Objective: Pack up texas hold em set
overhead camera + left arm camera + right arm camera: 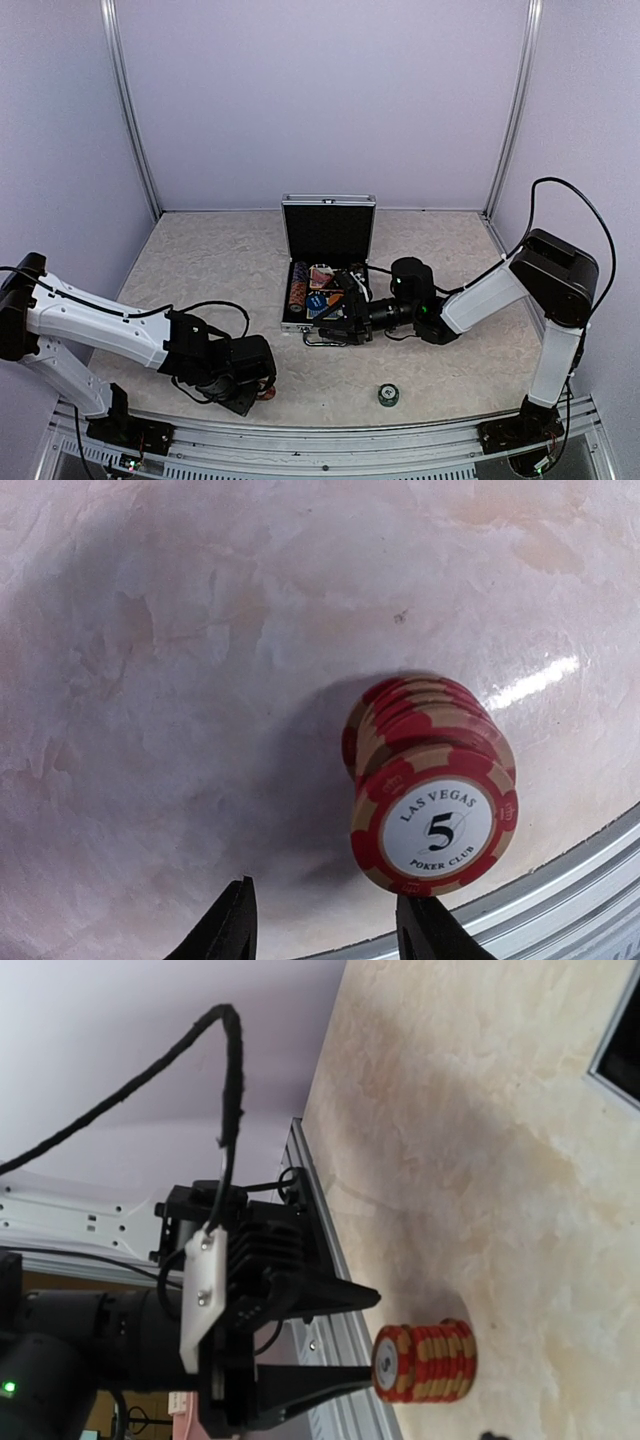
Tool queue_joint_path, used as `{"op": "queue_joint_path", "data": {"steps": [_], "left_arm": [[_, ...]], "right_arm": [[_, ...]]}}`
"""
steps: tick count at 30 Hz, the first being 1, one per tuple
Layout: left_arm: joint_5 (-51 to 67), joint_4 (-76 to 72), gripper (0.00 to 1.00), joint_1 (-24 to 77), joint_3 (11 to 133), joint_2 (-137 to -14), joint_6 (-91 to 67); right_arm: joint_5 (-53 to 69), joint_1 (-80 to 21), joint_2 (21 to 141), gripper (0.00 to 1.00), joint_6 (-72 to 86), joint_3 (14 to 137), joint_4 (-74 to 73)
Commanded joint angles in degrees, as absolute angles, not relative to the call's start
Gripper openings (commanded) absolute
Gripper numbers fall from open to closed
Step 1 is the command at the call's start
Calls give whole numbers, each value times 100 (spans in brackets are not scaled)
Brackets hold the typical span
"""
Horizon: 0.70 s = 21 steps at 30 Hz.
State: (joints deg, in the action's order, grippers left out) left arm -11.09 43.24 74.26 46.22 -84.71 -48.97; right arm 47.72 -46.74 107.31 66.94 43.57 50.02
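The silver case [328,205] stands open at mid table, lid up. In its tray lie a row of chips [297,285] and a red card deck [322,276]. A red chip stack [432,800] marked 5 stands upright near the front rail. My left gripper [330,922] hangs open just above it, pointing down, with one fingertip [368,1370] at the stack's top rim [425,1362] and the other clear of it. My right gripper [335,318] sits at the case's front edge; its fingers are open.
A green chip stack [388,395] stands alone near the front, right of centre. The metal rail [590,880] runs along the near edge close in front of the red stack. A black cable [210,308] loops over the left arm.
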Motion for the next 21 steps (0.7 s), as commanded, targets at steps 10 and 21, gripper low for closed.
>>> {"op": "queue_joint_path", "data": {"steps": [10, 21], "left_arm": [[-1247, 4151, 48, 7315, 4565, -8444, -4774], [-1314, 4155, 49, 7282, 4583, -8465, -4755]], "right_arm": [[4790, -4618, 10703, 66, 6661, 4291, 5131], [4790, -4625, 10709, 66, 6659, 4257, 5169]]}}
